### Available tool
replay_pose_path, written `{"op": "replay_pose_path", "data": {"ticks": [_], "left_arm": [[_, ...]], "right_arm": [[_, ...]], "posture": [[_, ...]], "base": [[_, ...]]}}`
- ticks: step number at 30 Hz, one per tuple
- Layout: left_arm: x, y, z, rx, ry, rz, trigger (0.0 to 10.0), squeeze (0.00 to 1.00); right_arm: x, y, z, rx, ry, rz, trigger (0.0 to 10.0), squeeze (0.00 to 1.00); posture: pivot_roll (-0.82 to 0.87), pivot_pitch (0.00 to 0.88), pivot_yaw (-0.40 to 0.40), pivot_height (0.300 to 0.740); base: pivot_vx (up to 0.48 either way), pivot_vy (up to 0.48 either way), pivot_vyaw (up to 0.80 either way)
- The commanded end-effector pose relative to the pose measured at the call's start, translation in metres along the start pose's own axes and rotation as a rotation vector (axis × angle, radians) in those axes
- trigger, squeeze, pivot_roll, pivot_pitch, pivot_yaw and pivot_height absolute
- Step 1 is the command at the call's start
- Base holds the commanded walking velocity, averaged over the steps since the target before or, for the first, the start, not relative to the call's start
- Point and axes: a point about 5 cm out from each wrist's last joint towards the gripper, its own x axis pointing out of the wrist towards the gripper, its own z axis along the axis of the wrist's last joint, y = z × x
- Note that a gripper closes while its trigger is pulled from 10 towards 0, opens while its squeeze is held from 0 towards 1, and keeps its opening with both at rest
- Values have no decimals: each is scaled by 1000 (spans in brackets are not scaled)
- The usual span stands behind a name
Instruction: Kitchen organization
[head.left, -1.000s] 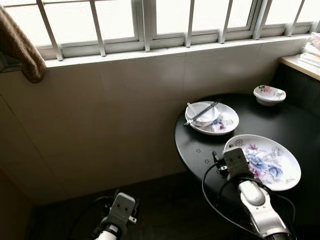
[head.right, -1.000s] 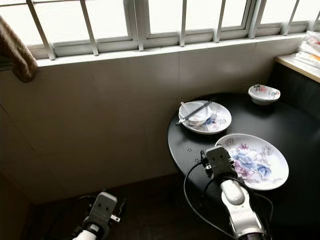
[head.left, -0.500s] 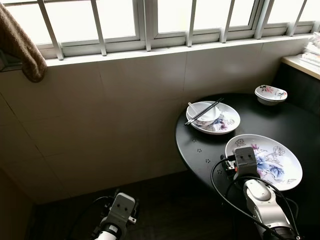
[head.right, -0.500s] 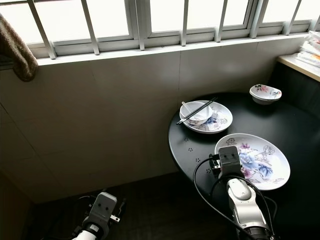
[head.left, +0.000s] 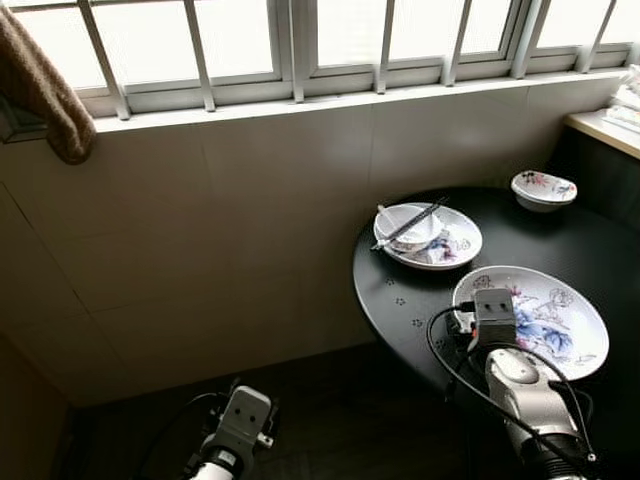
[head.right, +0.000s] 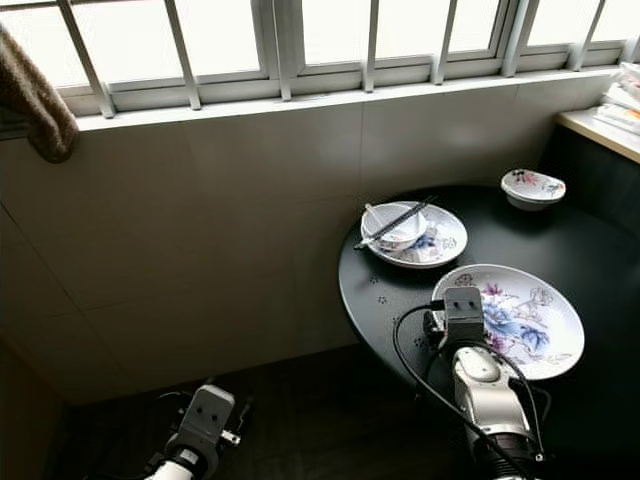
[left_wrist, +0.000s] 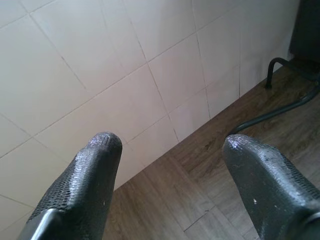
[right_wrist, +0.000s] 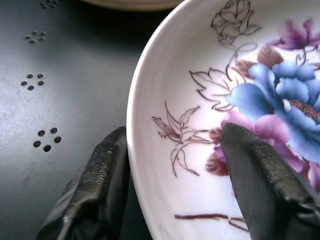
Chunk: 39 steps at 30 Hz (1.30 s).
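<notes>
Right wrist view puts us right at the action: the right gripper (right_wrist: 175, 165) straddles the rim of the large flowered plate (right_wrist: 240, 100), one black finger (right_wrist: 97, 185) under the outer edge by the table, the other finger (right_wrist: 260, 170) lying on the painted face inside. Whether they actually press the rim, I can't tell; they stand apart with the edge between them. From the head camera, that plate (head.left: 560, 310) sits on the round black table (head.left: 400, 290) near its front edge, the silver right arm (head.left: 520, 385) reaching up to it from below. Further back, a second plate (head.left: 455, 240) carries a small bowl (head.left: 405, 225) with chopsticks (head.left: 415, 220) laid across it and a spoon inside. A small flowered bowl (head.left: 543, 188) stands well apart, by the wall. The left gripper (left_wrist: 170, 165) hangs low beside the tiled wall (left_wrist: 100, 65), fingers spread wide, holding nothing, above the wooden floor (left_wrist: 240, 165).
</notes>
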Motion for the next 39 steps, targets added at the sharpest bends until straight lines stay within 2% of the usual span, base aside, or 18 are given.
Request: {"op": "replay_pose_path", "data": {"ticks": [1,6,7,8,9,10,16,22,29,31,35,36,37,38,39], "left_arm": [[0,2,0,-8,1,2,10000,0],[1,2,0,-9,1,0,10000,0],[1,2,0,-9,1,1,10000,0],[1,2,0,-10,1,1,10000,0],[1,2,0,-10,1,1,10000,0],[1,1,0,-10,1,1,10000,0],[1,1,0,-13,1,1,10000,0],[1,0,-1,-18,3,-3,10000,0],[1,0,-1,-24,5,-5,10000,0],[2,0,-1,-25,5,-4,10000,0],[2,0,-1,-26,4,-4,10000,0],[2,0,0,-26,4,-4,10000,0],[2,0,0,-27,4,-4,10000,0],[2,0,0,-27,4,-4,10000,0],[2,0,0,-27,4,-4,10000,0]], "right_arm": [[0,1,0,32,39,-9,10000,0],[0,3,10,29,36,-3,10000,0],[0,3,11,36,36,1,5294,0],[0,4,12,40,35,4,4275,0],[0,4,13,43,40,4,4275,0],[-1,5,13,43,41,5,0,0],[-4,7,11,25,75,0,0,0],[-6,7,6,-43,127,-10,0,0],[-7,7,10,-82,113,-22,0,0],[-7,8,13,-162,76,-37,0,0],[-7,9,10,-192,84,-55,0,0],[-7,9,8,-201,93,-59,1647,0],[-7,10,7,-215,96,-61,4078,0],[-7,11,6,-237,96,-64,10000,0],[-7,11,4,-251,97,-64,10000,0]], "posture": [[-36,0,10,740],[-34,0,8,740],[-34,0,8,740],[-33,0,7,740],[-33,0,7,740],[-32,0,6,740],[-32,0,5,740],[-35,0,5,740],[-33,0,3,740],[-32,0,3,740],[-32,0,3,740],[-33,0,3,740],[-33,0,3,740],[-33,0,3,740],[-33,0,4,740]], "base": [[0,0,0],[0,0,0],[0,0,0],[0,0,0],[0,0,0],[0,0,0],[0,0,0],[0,0,0],[0,0,0],[0,0,0],[0,0,0],[0,0,0],[0,0,0],[0,0,0],[0,0,0]]}}
